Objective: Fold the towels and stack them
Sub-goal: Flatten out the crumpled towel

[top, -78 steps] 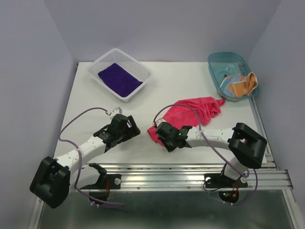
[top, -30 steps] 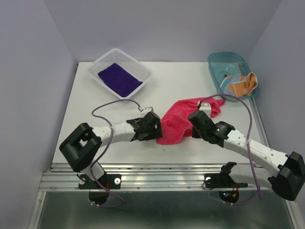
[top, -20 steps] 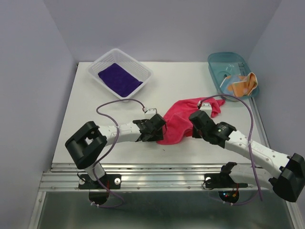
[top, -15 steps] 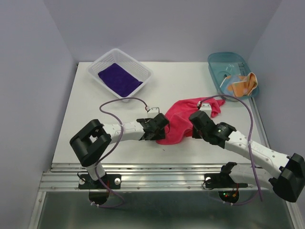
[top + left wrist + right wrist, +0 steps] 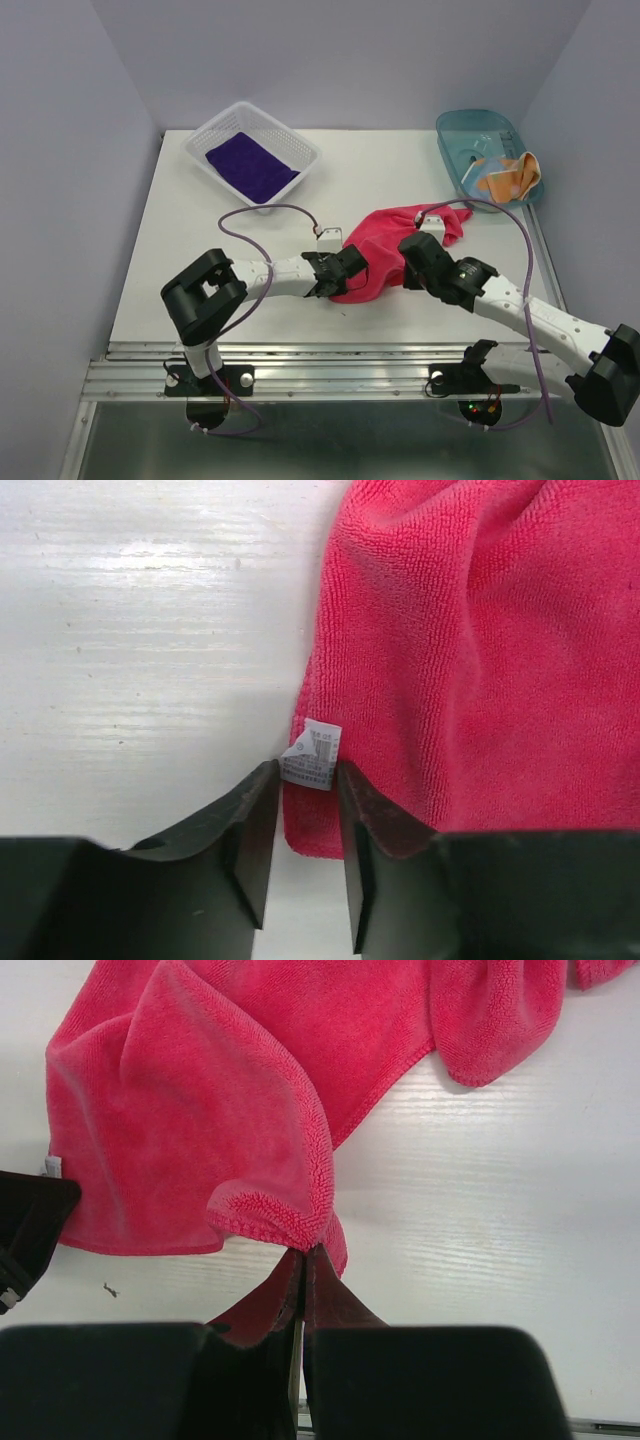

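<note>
The pink-red towel (image 5: 385,255) lies crumpled on the table's near middle. In the left wrist view its corner (image 5: 318,830) and white label (image 5: 312,752) sit between the jaws of my left gripper (image 5: 308,775), which stand narrowly apart around them; in the top view that gripper (image 5: 345,272) is at the towel's left edge. My right gripper (image 5: 303,1252) is shut on a raised fold of the same towel (image 5: 200,1110) at its right side (image 5: 404,268). The dark purple towel (image 5: 250,165) lies folded in a white basket (image 5: 205,140). The orange towel (image 5: 510,175) hangs over a teal tray (image 5: 470,125).
The white basket stands at the back left and the teal tray at the back right. Purple cables (image 5: 270,212) loop above both arms. A metal rail (image 5: 350,365) runs along the table's near edge.
My left gripper slid right up to the pink-red towel's corner and its jaws narrowed around the label. The right gripper kept its hold as it rose and moved right.
</note>
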Robot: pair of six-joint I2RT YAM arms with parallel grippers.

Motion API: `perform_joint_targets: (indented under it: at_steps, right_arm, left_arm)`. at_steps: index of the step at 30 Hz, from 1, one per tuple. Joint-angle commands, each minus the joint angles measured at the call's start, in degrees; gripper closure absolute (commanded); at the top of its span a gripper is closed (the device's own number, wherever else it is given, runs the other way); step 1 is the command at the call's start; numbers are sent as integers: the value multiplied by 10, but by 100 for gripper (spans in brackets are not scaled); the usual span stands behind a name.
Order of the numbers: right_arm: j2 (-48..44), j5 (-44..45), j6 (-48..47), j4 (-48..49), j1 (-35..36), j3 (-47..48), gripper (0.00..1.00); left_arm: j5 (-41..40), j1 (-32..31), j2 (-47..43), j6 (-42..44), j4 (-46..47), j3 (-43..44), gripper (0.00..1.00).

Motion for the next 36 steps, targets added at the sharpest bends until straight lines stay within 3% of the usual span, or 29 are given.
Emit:
perform_joint_targets:
  at_steps: [1,3,5,6,11,17,23,31,36]
  right_arm:
    - [-14,4,-5,22,-2,-6,98]
    - [-14,5,-5,22,-2,-5,98]
    - [-16,4,-5,20,-2,-5,98]
    - [-17,4,-6,20,-2,-5,98]
    - [-29,7,-22,25,-2,0,99]
    - [-65,15,-48,25,-2,63,99]
    - [-83,26,-106,25,-2,194,99]
    - [-43,38,-195,40,-2,405,99]
    - [23,22,-261,40,-2,524,99]
  left_arm:
    - [41,-16,70,-31,-78,-21,65]
    - [41,-16,75,-34,-81,-20,76]
    - [42,-16,77,-35,-83,-20,95]
    - [40,-16,74,-35,-83,-18,100]
    - [0,-16,26,-22,-78,-9,100]
    - [-117,-8,-171,7,-50,39,100]
    - [-201,-2,-304,127,41,128,100]
    - [-257,4,-333,284,77,300,100]
    - [-245,4,-327,345,97,399,100]
